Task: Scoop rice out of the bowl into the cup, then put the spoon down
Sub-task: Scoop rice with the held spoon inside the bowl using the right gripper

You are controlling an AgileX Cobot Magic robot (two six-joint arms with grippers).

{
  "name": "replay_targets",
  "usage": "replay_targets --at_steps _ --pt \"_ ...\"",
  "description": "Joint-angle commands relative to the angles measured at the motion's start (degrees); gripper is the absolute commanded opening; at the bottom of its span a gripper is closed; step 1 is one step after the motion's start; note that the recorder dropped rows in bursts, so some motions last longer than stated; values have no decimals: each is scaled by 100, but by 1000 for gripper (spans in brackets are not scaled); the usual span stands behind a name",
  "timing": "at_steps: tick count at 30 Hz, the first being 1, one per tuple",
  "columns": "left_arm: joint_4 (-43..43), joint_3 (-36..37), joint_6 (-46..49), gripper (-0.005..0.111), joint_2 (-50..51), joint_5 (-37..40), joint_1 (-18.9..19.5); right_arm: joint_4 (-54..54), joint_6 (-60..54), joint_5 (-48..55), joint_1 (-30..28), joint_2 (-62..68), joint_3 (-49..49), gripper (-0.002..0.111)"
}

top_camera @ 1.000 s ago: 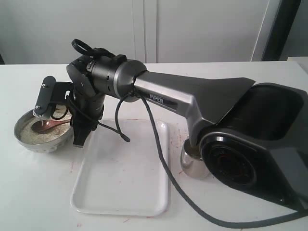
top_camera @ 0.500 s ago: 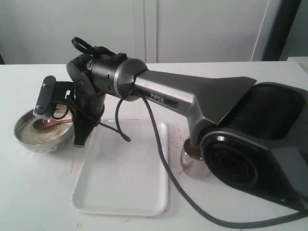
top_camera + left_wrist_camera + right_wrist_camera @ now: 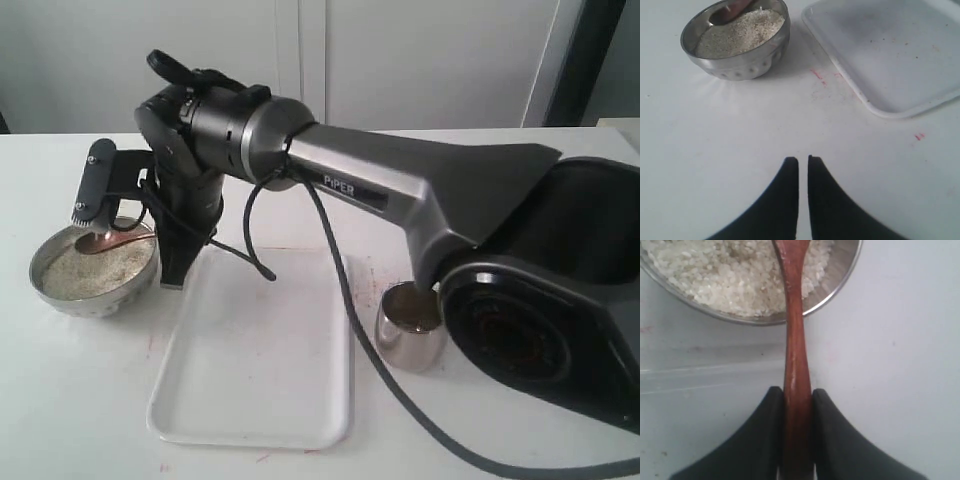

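My right pincer (image 3: 797, 395) clamps the spoon (image 3: 794, 340) by its handle. Just ahead, the spoon reaches over the rice (image 3: 730, 275) in the bowl (image 3: 842, 275). The cup (image 3: 410, 330) stands well to the right of the bowl. My left pincer (image 3: 803, 161) is nearly closed.

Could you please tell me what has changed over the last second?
The right gripper, jaws shut on the spoon, has risen a little, lifting the spoon's tip out of the rice to about rim height over the bowl. As it rose, the cup came more into view. Bowl, cup and tray stayed put.
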Motion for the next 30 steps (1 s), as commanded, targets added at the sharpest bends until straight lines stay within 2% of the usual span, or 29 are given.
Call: replay_targets --at_steps 1,3,8,11,30 --pt "-62 29 20 14 -17 19 -31 -458 -120 235 71 -391 -9 0" --pt "-62 29 20 14 -17 19 -31 -951 -346 454 261 -577 -9 0" --pt "-62 29 20 14 -17 19 -31 -2951 -391 1065 933 -700 -9 0" --pt "-62 29 20 14 -17 19 -31 -3547 -380 1154 1144 -700 -9 0" --pt "-62 29 20 14 -17 19 -31 -3695 -366 834 1152 -104 99 0"
